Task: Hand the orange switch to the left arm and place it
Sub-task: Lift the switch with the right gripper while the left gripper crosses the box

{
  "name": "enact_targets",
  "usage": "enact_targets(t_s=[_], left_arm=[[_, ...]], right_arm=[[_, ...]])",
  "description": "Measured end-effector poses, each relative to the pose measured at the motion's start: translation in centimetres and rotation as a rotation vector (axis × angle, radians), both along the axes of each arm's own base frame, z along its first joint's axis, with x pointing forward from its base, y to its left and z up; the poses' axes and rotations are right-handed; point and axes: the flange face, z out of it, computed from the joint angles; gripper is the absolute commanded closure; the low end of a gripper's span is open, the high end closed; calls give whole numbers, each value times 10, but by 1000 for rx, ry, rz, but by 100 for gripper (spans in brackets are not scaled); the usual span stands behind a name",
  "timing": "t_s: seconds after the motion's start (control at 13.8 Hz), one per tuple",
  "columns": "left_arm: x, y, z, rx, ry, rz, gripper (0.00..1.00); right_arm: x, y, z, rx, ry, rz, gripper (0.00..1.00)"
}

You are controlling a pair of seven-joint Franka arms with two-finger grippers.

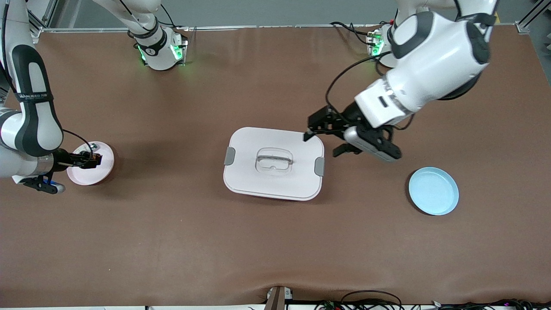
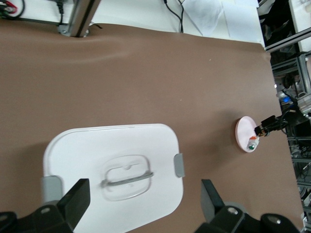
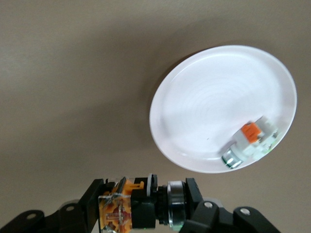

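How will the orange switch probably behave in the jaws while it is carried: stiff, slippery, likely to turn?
The orange switch looks like rigid moulded plastic, so it should stay stiff. The right gripper, shut on it over the pink plate, holds it across uneven parts, so it might twist slightly. Its round metal collar looks smooth and could slip at the handover.

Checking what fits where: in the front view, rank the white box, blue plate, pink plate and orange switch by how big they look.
1. box
2. blue plate
3. pink plate, slightly smaller, partly covered by the right gripper
4. orange switch, a speck in that gripper
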Motion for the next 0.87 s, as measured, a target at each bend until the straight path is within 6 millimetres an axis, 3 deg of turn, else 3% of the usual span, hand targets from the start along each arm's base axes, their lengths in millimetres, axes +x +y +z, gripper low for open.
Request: enact_targets(t_s=[0.22, 0.51, 0.87], left_arm=[[-9, -31, -15, -23, 49, 41, 0], [-16, -48, -26, -34, 102, 70, 0], [-37, -83, -36, -86, 197, 84, 0]], right_arm=[[2, 28, 20, -10, 31, -57, 100], [6, 76, 48, 5, 68, -156, 100], [9, 155, 84, -11, 86, -293, 100]])
